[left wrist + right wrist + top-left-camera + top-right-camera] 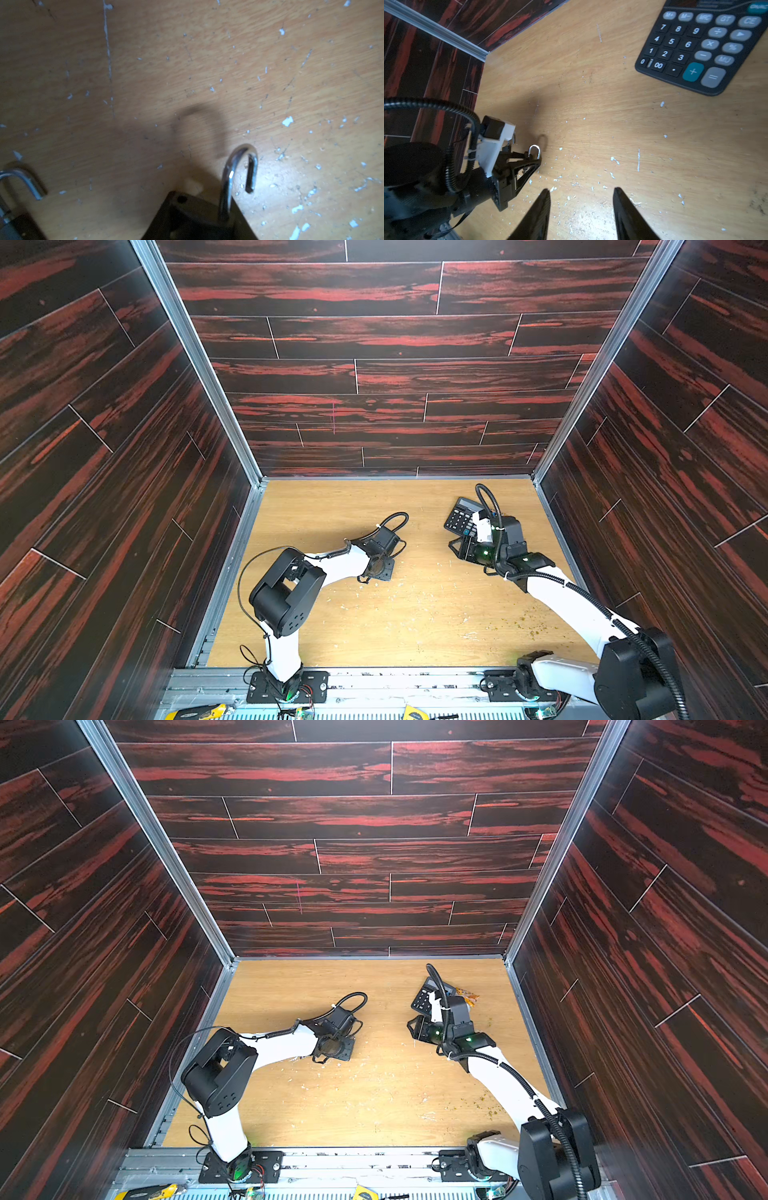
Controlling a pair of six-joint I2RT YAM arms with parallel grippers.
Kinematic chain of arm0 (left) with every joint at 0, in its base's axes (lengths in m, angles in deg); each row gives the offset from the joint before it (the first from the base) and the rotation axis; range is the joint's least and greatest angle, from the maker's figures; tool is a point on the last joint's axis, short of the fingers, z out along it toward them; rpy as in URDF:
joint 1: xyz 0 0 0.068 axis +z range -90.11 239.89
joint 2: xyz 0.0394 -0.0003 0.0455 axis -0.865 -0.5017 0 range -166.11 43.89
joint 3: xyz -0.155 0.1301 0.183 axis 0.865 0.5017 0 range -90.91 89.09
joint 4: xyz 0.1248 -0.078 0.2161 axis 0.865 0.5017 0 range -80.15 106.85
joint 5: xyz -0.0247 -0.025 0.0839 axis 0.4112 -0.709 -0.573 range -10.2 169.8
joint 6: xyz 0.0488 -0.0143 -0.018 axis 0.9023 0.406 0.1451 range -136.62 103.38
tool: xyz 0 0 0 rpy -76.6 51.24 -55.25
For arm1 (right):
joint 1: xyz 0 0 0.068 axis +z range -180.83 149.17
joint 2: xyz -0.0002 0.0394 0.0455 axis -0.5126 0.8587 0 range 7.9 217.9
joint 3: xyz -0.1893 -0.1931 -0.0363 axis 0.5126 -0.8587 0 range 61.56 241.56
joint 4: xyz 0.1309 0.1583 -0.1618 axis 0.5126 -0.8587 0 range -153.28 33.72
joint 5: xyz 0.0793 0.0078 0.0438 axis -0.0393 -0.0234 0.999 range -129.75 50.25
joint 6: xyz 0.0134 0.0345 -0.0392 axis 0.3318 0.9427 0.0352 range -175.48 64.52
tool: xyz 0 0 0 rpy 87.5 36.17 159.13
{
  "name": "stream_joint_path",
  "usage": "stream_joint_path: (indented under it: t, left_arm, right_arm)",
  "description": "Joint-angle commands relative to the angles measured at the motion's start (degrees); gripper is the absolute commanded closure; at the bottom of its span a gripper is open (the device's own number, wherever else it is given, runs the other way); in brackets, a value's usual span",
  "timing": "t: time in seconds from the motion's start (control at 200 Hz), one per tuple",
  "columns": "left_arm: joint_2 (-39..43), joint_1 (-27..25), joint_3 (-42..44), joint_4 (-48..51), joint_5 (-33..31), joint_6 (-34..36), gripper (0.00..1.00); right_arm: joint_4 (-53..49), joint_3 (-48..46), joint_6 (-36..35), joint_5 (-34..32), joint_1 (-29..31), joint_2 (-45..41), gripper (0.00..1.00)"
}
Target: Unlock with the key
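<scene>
My left gripper (529, 158) is shut on a dark padlock (197, 216) and holds it just above the wooden table. The padlock's silver shackle (228, 176) is swung open, with one end free, and casts a shadow on the wood. In both top views this gripper (380, 568) is near the table's middle and hides the padlock. My right gripper (582, 190) is open with only bare table between its fingers. It hovers to the right (457, 547), apart from the padlock. The key shows in no view.
A black calculator (461, 516) lies at the back right, just beyond my right gripper. An orange wrapper (467, 994) peeks out behind it. A second padlock with an open shackle (20, 180) lies beside the held one. Dark walls enclose the table (415, 614).
</scene>
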Motion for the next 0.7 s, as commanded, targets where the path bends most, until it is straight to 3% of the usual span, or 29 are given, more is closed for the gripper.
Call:
stream_joint_path:
  t: [0.0, 0.14, 0.24, 0.346, 0.456, 0.526, 0.671, 0.696]
  left_arm:
    - [0.7, -0.2, -0.7, 4.7, -1.0, -0.7, 0.49]
    - [5.3, -0.1, -2.3, 6.4, -2.7, -0.5, 0.3]
    - [11.2, 0.8, -3.0, 6.5, -4.0, -0.3, 0.22]
    - [19.6, 3.2, -1.1, 3.9, -12.8, -1.5, 0.13]
    - [27.1, 9.8, 3.9, -1.0, -27.4, -0.3, 0.01]
    - [29.3, 15.0, 9.4, -8.0, -36.2, 2.4, 0.0]
    - [27.4, 27.7, 22.3, -28.5, -41.1, 5.9, 0.01]
    - [25.9, 29.1, 24.6, -33.2, -40.6, 7.0, 0.0]
  right_arm:
    - [-1.1, -0.1, -1.2, -3.1, -1.0, -2.0, 0.47]
    - [-0.9, -0.2, -2.1, -7.5, -4.5, -3.2, 0.42]
    - [-0.3, -0.4, -2.8, -11.9, -9.3, -4.2, 0.41]
    - [2.6, -2.0, -3.4, -19.1, -15.2, -5.6, 0.37]
    - [9.4, -5.8, -6.6, -28.4, -19.2, -5.8, 0.32]
    - [15.5, -9.0, -8.6, -32.1, -21.5, -4.3, 0.29]
    - [28.8, -15.8, -10.9, -31.7, -26.5, 0.3, 0.22]
    - [31.3, -16.9, -11.9, -31.1, -26.6, 1.1, 0.13]
